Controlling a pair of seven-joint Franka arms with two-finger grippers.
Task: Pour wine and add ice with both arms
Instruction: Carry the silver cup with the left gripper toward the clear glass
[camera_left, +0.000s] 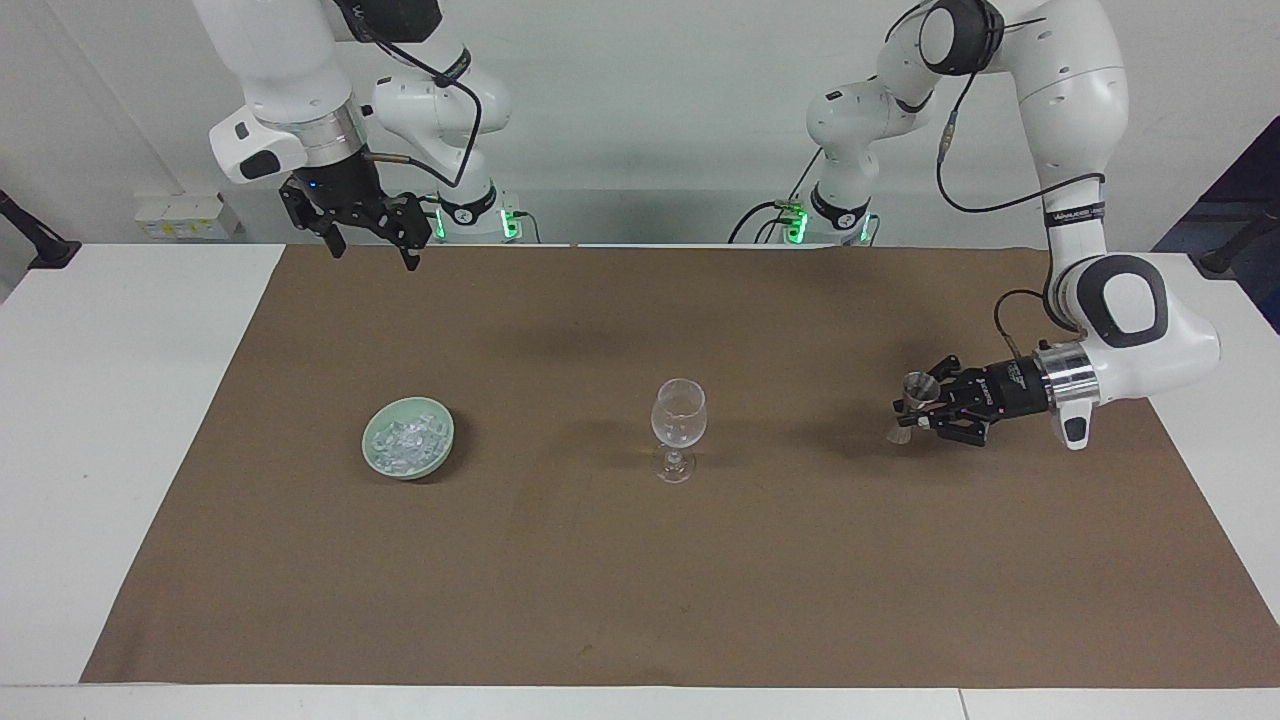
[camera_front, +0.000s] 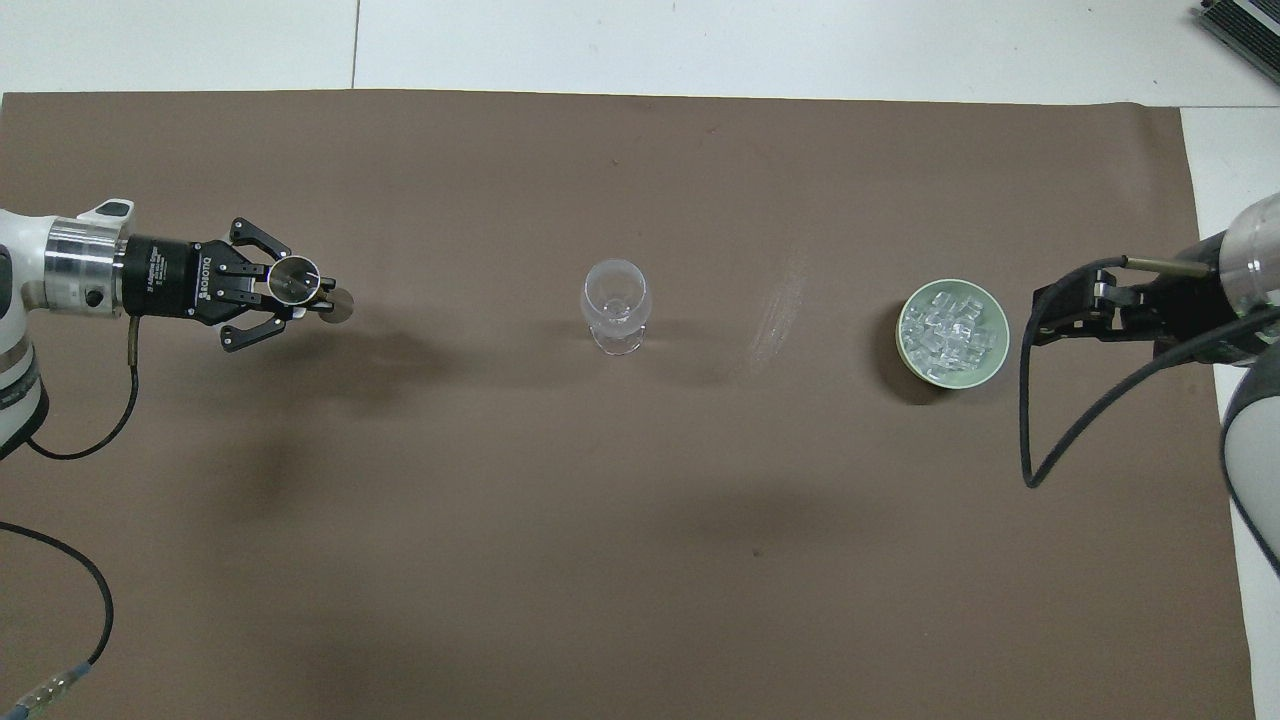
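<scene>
Left gripper (camera_left: 912, 413) clamping small metal cup (camera_left: 914, 388), wine glass (camera_left: 678, 420) upright

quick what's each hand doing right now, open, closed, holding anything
Left hand: shut on the small metal measuring cup, lifted over the brown mat.
Right hand: open, empty, waiting in the air at its own end of the table.
</scene>
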